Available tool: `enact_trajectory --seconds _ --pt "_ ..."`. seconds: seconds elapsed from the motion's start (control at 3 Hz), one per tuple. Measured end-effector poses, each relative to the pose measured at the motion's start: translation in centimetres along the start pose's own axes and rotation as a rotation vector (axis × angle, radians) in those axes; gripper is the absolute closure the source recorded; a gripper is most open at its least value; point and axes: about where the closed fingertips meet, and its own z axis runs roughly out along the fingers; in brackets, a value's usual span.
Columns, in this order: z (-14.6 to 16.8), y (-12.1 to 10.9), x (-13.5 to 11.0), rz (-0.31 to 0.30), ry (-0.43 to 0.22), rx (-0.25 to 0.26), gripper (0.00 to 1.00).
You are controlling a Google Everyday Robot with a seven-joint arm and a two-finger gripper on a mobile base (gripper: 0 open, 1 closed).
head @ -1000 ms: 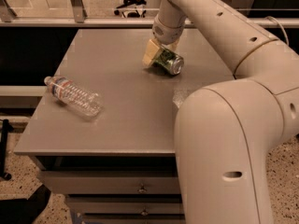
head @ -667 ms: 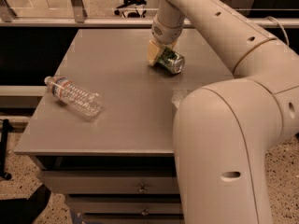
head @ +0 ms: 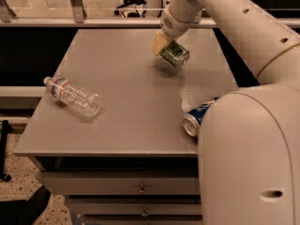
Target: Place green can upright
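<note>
Lifted since a second ago, your pincer (head: 166, 48) clamps the green can (head: 176, 55) clear of the bench (head: 126, 102), far right. It hangs just right of the pincer, long axis slanted; tip it vertical before lowering.

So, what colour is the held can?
Mottled green: the small aluminium can in the hand over the grey table; camera view.

Qty on 1x table (head: 122, 125): 1x green can (head: 176, 55) far, right of ctr, 1x blue can (head: 198, 117) near right, 1x clear plastic bottle (head: 72, 96) left; also 1x gripper (head: 167, 50) at far side, clamped on the green can, and 2x drawer knobs (head: 142, 190) on near front.
</note>
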Motion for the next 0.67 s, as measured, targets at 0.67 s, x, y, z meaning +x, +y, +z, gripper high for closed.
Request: enact_trajectory --seconds 0.67 --pt "-4.5 -0.8 -1.3 -0.120 -0.379 -0.104 1.00"
